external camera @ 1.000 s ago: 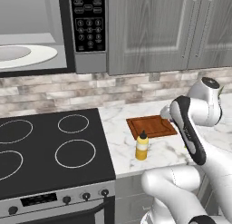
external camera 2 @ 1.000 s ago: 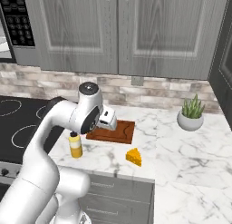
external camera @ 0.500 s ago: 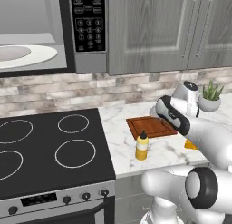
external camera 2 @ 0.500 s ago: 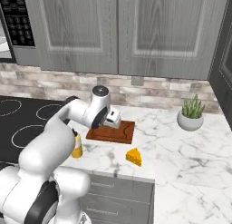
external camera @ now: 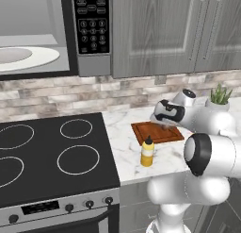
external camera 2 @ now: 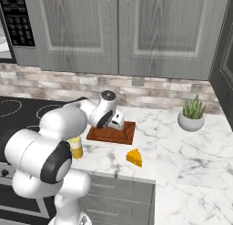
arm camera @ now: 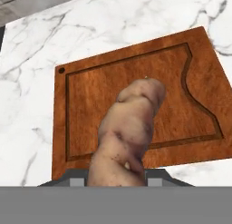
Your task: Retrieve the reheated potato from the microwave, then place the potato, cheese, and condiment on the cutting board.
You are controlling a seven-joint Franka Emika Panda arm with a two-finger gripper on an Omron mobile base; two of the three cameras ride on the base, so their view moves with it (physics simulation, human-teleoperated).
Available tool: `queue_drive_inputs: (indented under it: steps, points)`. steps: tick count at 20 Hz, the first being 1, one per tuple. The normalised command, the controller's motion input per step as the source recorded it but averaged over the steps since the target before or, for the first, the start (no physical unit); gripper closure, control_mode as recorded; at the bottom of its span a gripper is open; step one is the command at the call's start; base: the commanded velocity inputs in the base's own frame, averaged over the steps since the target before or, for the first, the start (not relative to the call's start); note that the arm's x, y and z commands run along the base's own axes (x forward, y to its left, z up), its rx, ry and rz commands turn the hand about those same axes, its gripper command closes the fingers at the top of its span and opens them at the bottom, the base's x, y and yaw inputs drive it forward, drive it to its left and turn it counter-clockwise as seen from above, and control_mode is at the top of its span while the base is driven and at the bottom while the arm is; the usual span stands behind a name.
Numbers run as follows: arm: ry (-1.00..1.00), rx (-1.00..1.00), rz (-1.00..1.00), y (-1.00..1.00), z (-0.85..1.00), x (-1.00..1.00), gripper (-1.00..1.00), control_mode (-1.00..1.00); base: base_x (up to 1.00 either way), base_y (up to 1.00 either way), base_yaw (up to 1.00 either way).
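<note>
Three things are waiting on their trip to the cutting board (arm camera: 136, 87), and the first is arriving: within the last second the arm has been swinging across until the gripper (external camera 2: 116, 121) is hanging directly over it. Its jaws are squeezing the potato (arm camera: 127, 137), which is jutting beyond the tips. Cheese (external camera 2: 134, 157) and condiment (external camera: 147, 152) are sitting beside it on the counter.

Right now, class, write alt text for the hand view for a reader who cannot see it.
A brown, knobbly potato held in the hand fills the foreground above a reddish-brown cutting board, which lies on a white marble counter.
</note>
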Motion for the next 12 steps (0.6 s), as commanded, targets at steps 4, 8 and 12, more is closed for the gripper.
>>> queue_drive_inputs:
  steps: [4, 8, 12]
  points:
    - [0.00, 0.00, 0.00, 0.00, -0.58, 0.35, 1.00, -1.00, 0.00, 0.00, 0.00]
    - [0.00, 0.00, 0.00, 0.00, -0.46, 0.25, 1.00, -1.00, 0.00, 0.00, 0.00]
    - [0.00, 0.00, 0.00, 0.00, -0.37, 0.13, 1.00, -1.00, 0.00, 0.00, 0.00]
